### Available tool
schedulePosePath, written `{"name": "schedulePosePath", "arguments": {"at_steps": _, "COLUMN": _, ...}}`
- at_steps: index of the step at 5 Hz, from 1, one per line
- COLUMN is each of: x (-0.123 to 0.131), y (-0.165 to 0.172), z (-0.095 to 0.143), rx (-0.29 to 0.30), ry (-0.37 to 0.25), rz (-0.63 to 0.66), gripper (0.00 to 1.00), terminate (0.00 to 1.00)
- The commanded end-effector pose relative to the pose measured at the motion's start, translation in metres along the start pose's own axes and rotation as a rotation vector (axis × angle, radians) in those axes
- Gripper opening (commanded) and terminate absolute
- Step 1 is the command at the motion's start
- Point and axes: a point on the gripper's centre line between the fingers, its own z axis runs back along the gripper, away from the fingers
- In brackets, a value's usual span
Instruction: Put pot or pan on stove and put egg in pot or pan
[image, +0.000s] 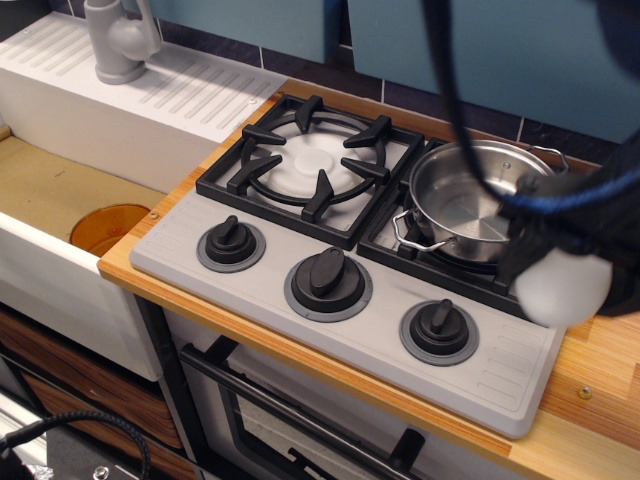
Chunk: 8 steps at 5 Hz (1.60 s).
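The shiny steel pot (455, 200) sits on the right burner of the grey stove (300, 240), its inside bare. My gripper (575, 265) is at the right edge, shut on the white egg (560, 288). The egg is lifted off the stove top and hangs in front of the pot's near right side, above the stove's right edge. The black gripper body and a blue cable hide the pot's right rim. The fingers themselves are mostly hidden behind the egg.
The left burner grate (310, 165) with its white disc is bare. Three black knobs (327, 275) line the stove front. A white sink (60, 190) with an orange drain and a grey tap (120, 40) lies to the left. The wooden counter (600, 370) runs along the right.
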Motion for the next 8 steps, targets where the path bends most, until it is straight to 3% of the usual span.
{"name": "schedulePosePath", "arguments": {"at_steps": 1, "x": 0.066, "y": 0.018, "z": 0.011, "rx": -0.068, "ry": -0.098, "rz": 0.026, "gripper": 0.00, "terminate": 0.00}}
{"name": "schedulePosePath", "arguments": {"at_steps": 3, "x": 0.086, "y": 0.021, "z": -0.020, "rx": -0.100, "ry": -0.153, "rz": 0.025, "gripper": 0.00, "terminate": 0.00}}
{"name": "schedulePosePath", "arguments": {"at_steps": 5, "x": 0.078, "y": 0.011, "z": -0.040, "rx": -0.125, "ry": -0.187, "rz": 0.031, "gripper": 0.00, "terminate": 0.00}}
{"name": "schedulePosePath", "arguments": {"at_steps": 6, "x": 0.072, "y": 0.012, "z": -0.038, "rx": -0.134, "ry": -0.180, "rz": 0.028, "gripper": 1.00, "terminate": 0.00}}
{"name": "schedulePosePath", "arguments": {"at_steps": 8, "x": 0.078, "y": 0.043, "z": -0.017, "rx": -0.117, "ry": -0.132, "rz": -0.008, "gripper": 1.00, "terminate": 0.00}}
